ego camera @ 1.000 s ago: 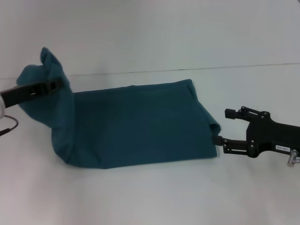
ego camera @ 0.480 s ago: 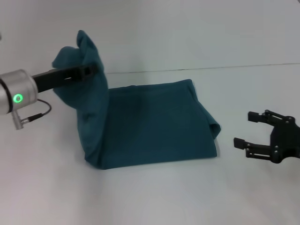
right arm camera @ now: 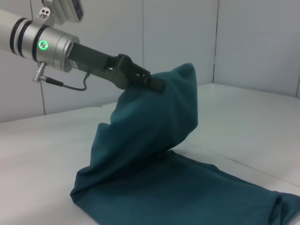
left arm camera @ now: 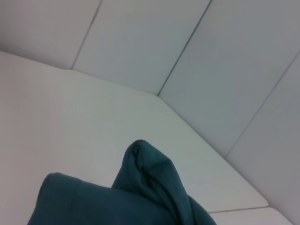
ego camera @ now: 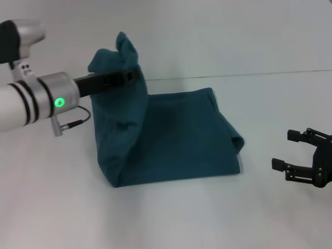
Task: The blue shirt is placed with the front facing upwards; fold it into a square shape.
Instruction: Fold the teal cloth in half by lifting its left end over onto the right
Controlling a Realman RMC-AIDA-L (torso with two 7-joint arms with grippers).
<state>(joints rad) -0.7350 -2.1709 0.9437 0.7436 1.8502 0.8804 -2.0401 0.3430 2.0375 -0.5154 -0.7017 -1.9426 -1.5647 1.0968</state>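
- The left pincer (ego camera: 129, 77) is clamped on a bunched end of the blue shirt (ego camera: 176, 137), holding that end raised above the part of the shirt that lies flat; a peak of cloth sticks up past the grip.
- From the grip the fabric hangs down in a loose curtain to the shirt's left edge, where it bends into the flat layer on the bench (ego camera: 166, 218).
- The right wrist view shows the same thing from the side: dark fingers (right arm camera: 140, 77) pinching the lifted end, with the cloth draping from them to the flat part below.
- The rest of the shirt lies as a wide band on the bench, its far edge near a seam in the white surface. No sleeves, collar or print show, so it is probably already folded lengthwise, though the view leaves that unsure.
- The right pincer (ego camera: 298, 153) hovers off the shirt's right edge, well apart from it, with its fingers spread and nothing between them.
- By my judgement the fold is about midway: the lifted end has yet to be carried across and laid on the flat part, then released and perhaps smoothed, before the shape is square.
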